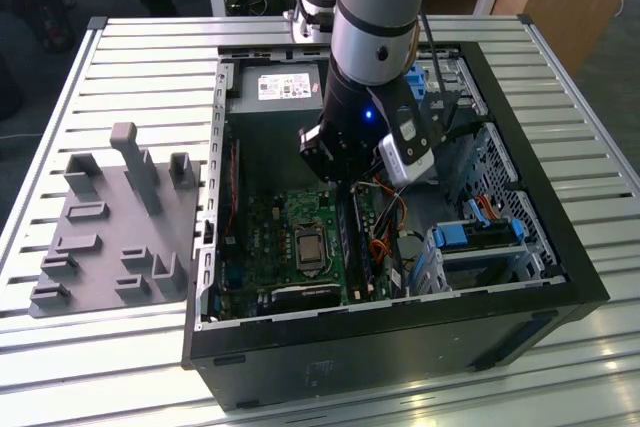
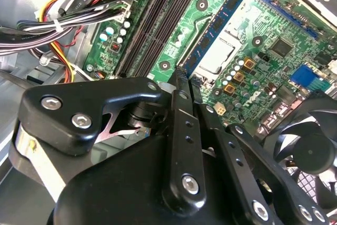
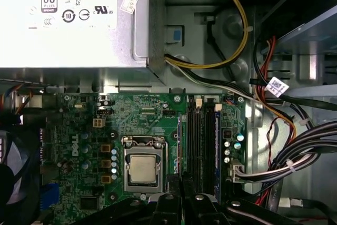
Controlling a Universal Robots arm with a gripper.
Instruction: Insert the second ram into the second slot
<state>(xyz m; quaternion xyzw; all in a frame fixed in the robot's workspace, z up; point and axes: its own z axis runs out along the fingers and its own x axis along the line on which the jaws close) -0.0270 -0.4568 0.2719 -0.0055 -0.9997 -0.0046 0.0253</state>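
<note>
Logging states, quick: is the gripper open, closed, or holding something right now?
Gripper: closed, holding the second ram by one end between its fingertips.

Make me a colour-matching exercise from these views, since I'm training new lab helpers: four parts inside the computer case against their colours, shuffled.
Things:
1. ram stick
2. power supply
3. fan
4. motherboard

Colours:
A. green
B. black
C. silvery grey
D. blue

Pairs: 1-D, 2-C, 3-B, 4-A
</note>
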